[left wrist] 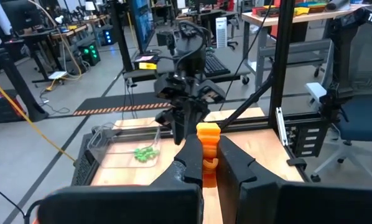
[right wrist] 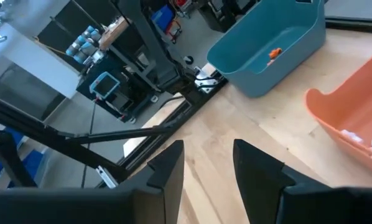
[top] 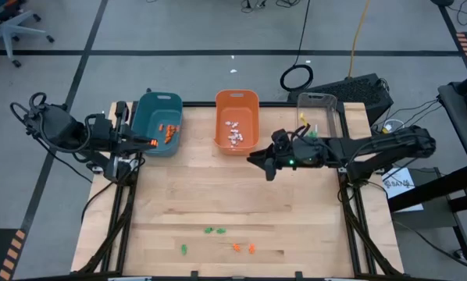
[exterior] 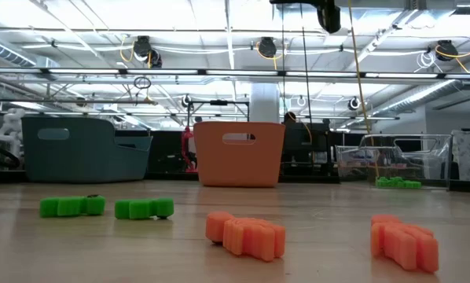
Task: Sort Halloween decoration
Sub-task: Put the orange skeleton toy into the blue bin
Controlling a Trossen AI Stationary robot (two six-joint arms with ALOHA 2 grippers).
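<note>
high view: the left claw (top: pixel 151 142) sits at the teal bin (top: pixel 159 123) by the table's (top: pixel 218 195) far left corner, pinching an orange trinket (top: pixel 152 142). the right claw (top: pixel 258 161) hovers just before the orange bin (top: pixel 237 119), empty.
low view: green trinkets (exterior: pixel 105 207) and orange trinkets (exterior: pixel 247 233) lie near the front edge.
left wrist view: fingers (left wrist: pixel 189 163) grip the orange piece.
right wrist view: fingers (right wrist: pixel 167 168) stand partly apart, nothing between.

We see three bins along the wooden table's (top: pixel 218 195) far edge: teal bin (top: pixel 158 123), orange bin (top: pixel 237 119), clear bin (top: pixel 321 113). Office chair (top: pixel 7 27) and coiled cable (top: pixel 297 77) on the floor beyond.
</note>
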